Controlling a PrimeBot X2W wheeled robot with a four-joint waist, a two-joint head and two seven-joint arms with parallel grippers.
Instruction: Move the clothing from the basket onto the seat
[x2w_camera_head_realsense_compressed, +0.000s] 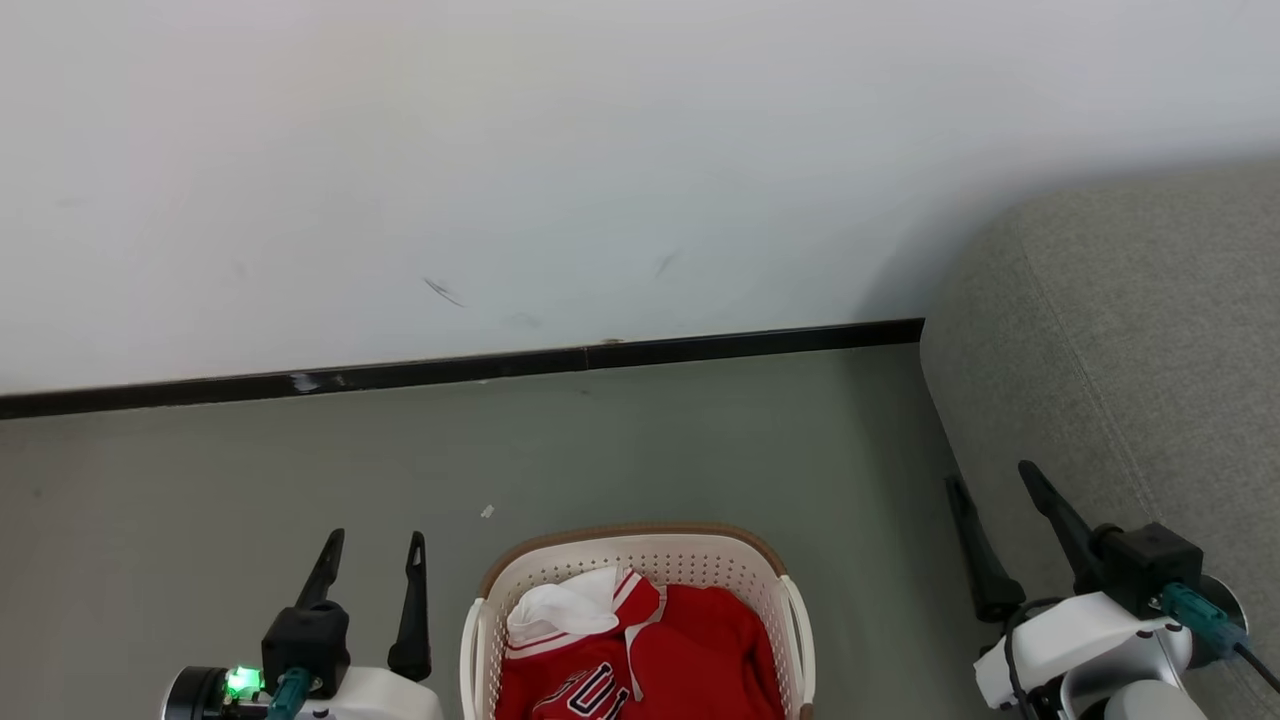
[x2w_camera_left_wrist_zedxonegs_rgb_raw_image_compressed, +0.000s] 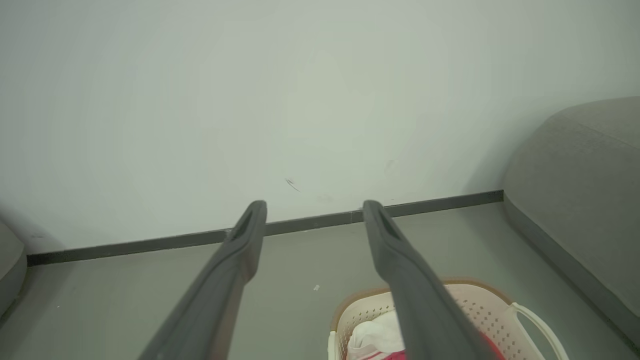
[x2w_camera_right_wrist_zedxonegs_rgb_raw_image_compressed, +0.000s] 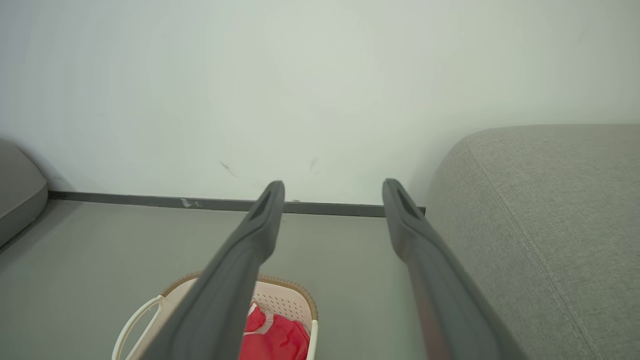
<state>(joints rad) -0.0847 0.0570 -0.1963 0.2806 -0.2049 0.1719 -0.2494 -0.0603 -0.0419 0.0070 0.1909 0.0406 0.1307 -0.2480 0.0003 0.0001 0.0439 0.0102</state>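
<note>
Jaws are held wide open on both sides, nothing gripped.
Red clothing (x2w_camera_head_realsense_compressed: 700, 650) is piled in the basket (x2w_camera_head_realsense_compressed: 630, 532) on the floor (x2w_camera_head_realsense_compressed: 600, 450), near the sofa (x2w_camera_head_realsense_compressed: 1150, 350).

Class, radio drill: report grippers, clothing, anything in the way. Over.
Left gripper open, empty. Right gripper open, empty. Clothing in basket, seat at right. Nothing seen blocking.

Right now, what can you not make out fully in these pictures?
- Basket: near half cut off by the head view's bottom edge.
- Clothing: lettering cut by that edge.
- Seat: runs past the head view's right edge.
- Left wrist view: a finger of the left tool covers clothing.
</note>
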